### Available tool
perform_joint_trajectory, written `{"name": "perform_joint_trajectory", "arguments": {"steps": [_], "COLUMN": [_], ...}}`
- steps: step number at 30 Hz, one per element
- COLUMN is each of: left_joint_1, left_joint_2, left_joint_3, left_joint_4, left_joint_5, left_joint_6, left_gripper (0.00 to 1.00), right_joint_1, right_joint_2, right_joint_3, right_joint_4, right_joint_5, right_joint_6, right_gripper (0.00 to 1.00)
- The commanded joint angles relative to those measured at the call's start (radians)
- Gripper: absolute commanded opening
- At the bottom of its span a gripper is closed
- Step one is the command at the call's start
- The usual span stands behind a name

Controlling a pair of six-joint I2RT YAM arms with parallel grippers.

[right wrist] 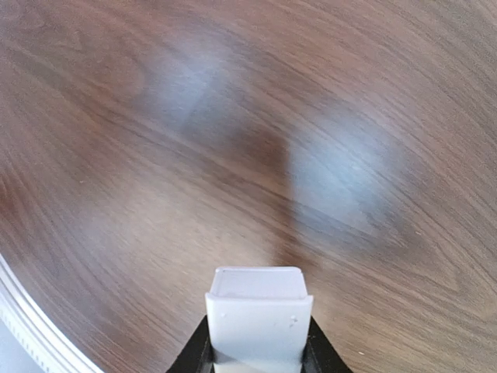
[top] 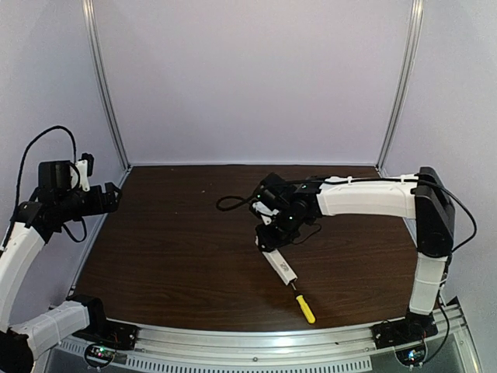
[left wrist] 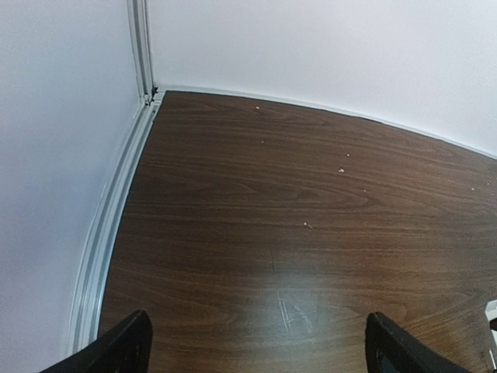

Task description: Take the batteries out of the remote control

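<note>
Closest to my right wrist lens is the blunt white end of the remote control (right wrist: 258, 311), seen end-on and pinched between my two dark fingers (right wrist: 192, 351). My right pincer (right wrist: 258, 351) is clenched on it, one jaw against each long side.

From above, that right pincer (top: 273, 225) sits near the middle of the bench (top: 171, 249). The remote control (top: 279, 264) runs out of it on a diagonal, its long axis slanting toward the near right edge. I grip the far end. The free end points at a yellow-handled screwdriver (top: 307, 308), which lies just beyond it and roughly in line, metal tip toward the remote. I cannot tell whether that free end rests on the wood or hangs slightly above it.

No batteries show in any view, and I cannot see the recess that should hold them, so I judge they are inside, or on a face turned away from the cameras.

My left pincer (top: 109, 198) hangs released, jaws spread wide, over the far left edge of the bench and well apart from everything. Its own lens shows only bare wood between the fingertips (left wrist: 124, 346).

The right arm is the nearer by far. The left would have to cross most of the bench, heading right and toward me, to reach the remote's free end.
</note>
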Motion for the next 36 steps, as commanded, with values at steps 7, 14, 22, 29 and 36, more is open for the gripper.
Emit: {"name": "perform_joint_trajectory", "arguments": {"steps": [7, 14, 22, 29, 36], "left_joint_1": [0.007, 0.007, 0.007, 0.007, 0.007], "left_joint_2": [-0.006, -0.012, -0.001, 0.006, 0.004], "left_joint_3": [-0.039, -0.043, -0.041, -0.04, -0.039], "left_joint_4": [0.059, 0.058, 0.059, 0.057, 0.056], "left_joint_5": [0.11, 0.112, 0.113, 0.109, 0.106], "left_joint_6": [0.035, 0.043, 0.046, 0.047, 0.049], "left_gripper": [0.97, 0.97, 0.97, 0.97, 0.97], "right_joint_1": [0.163, 0.196, 0.215, 0.226, 0.233], "right_joint_2": [0.257, 0.346, 0.351, 0.348, 0.226], "right_joint_3": [0.258, 0.333, 0.32, 0.286, 0.15], "right_joint_4": [-0.04, -0.059, -0.052, -0.029, 0.131], "right_joint_5": [0.061, 0.099, 0.131, 0.184, 0.213], "right_joint_6": [0.009, 0.01, -0.007, -0.014, -0.025], "right_gripper": [0.17, 0.22, 0.39, 0.51, 0.66]}}
